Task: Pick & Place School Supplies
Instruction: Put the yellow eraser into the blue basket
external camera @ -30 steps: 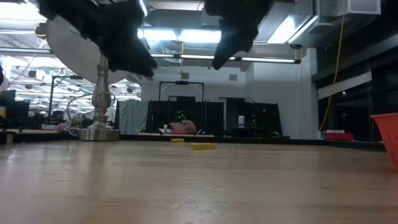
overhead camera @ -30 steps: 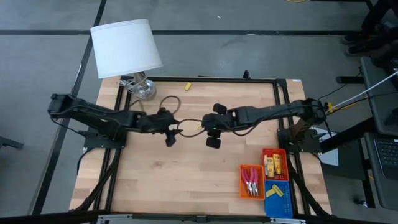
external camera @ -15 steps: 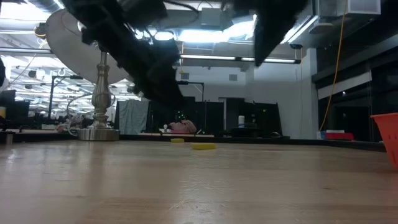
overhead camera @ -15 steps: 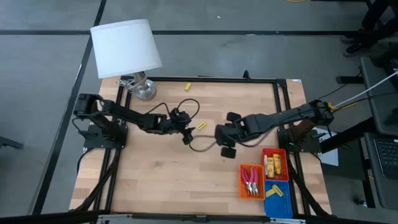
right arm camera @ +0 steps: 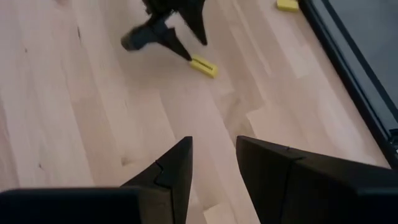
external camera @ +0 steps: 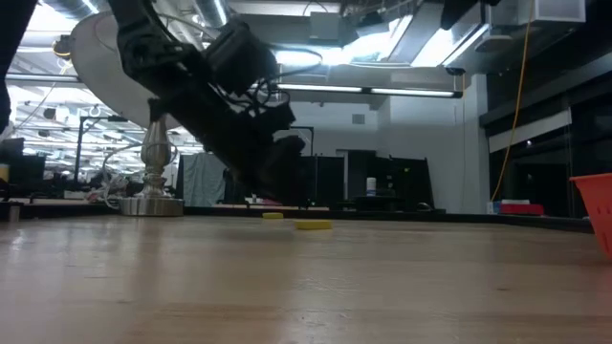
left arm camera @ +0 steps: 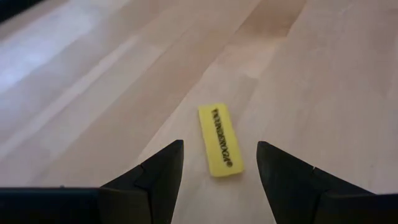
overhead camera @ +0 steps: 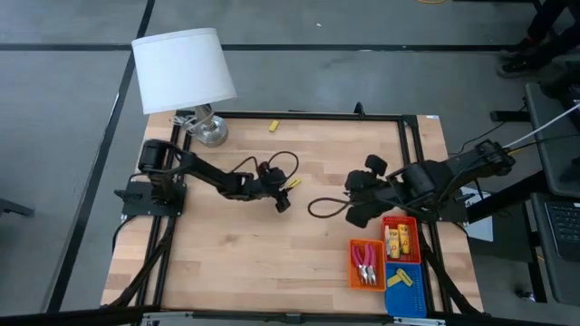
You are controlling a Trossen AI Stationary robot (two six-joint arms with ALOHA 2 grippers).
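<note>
Taking the red tray at the table's near right corner as the landmark: it is holding yellow-orange packs. Touching its left side, the orange tray is holding two red-handled tools. Directly nearer the camera than the red tray, the blue tray is carrying two small yellow blocks.

Just beyond the red tray's far left corner, the right gripper is hanging above the table. Its fingers are standing partly apart with only bare wood between them, so it is holding nothing.

Farther left of the red tray and a little deeper on the table, the left gripper is reaching low over a flat yellow block with dark lettering. Its fingers are spread wide on either side of the block's near end, gripping nothing; the block is lying flat on the wood, and whether the fingertips are touching it cannot be told. In the low view this block is sitting just beside the dark gripper.

Well beyond the red tray, at the table's far edge, another yellow block is lying alone. At the far left corner, the white-shaded lamp is standing.
</note>
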